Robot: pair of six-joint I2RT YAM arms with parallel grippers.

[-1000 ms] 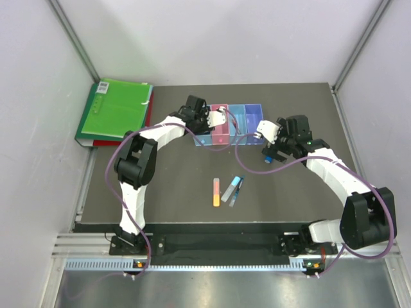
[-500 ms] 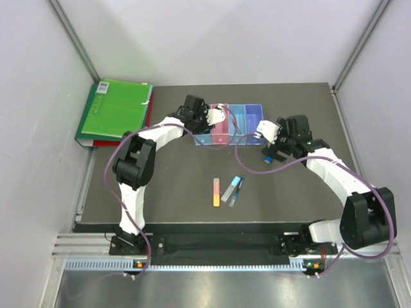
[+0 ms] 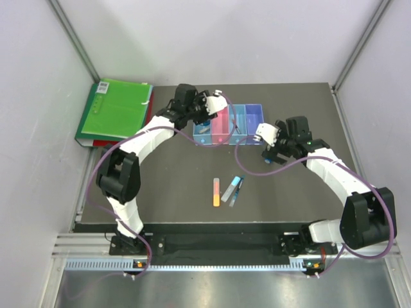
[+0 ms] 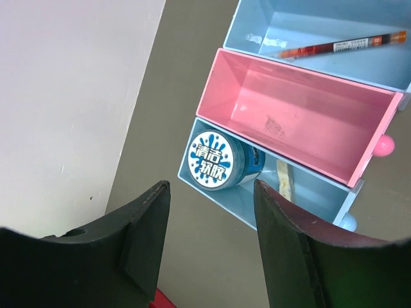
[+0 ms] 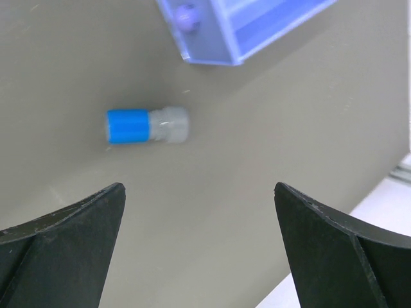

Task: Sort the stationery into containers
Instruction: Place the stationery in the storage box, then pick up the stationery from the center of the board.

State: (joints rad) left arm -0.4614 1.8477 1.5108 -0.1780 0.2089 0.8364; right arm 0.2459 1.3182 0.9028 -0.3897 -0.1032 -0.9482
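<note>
The four joined bins (image 3: 254, 115) stand at the back middle. In the left wrist view the blue-labelled tub lies in the end light blue bin (image 4: 302, 215). The pink bin (image 4: 302, 115) next to it is empty, and the red pen (image 4: 340, 46) lies in the following light blue bin. My left gripper (image 4: 210, 186) is open and empty, just off the tub's end of the row (image 3: 210, 102). My right gripper (image 5: 199, 189) is open over the mat (image 3: 270, 149), near the blue-capped piece (image 5: 146, 125) by the purple bin's corner (image 5: 244, 25).
The orange-pink stick (image 3: 216, 191), the grey stick (image 3: 228, 188) and the blue pen (image 3: 236, 190) lie together on the dark mat in front of the bins. A green folder (image 3: 115, 110) lies at the back left. White walls close in the back and sides.
My left gripper has risen higher at the left end of the bins, and its arm has swung out leftward. My right gripper has shifted slightly.
</note>
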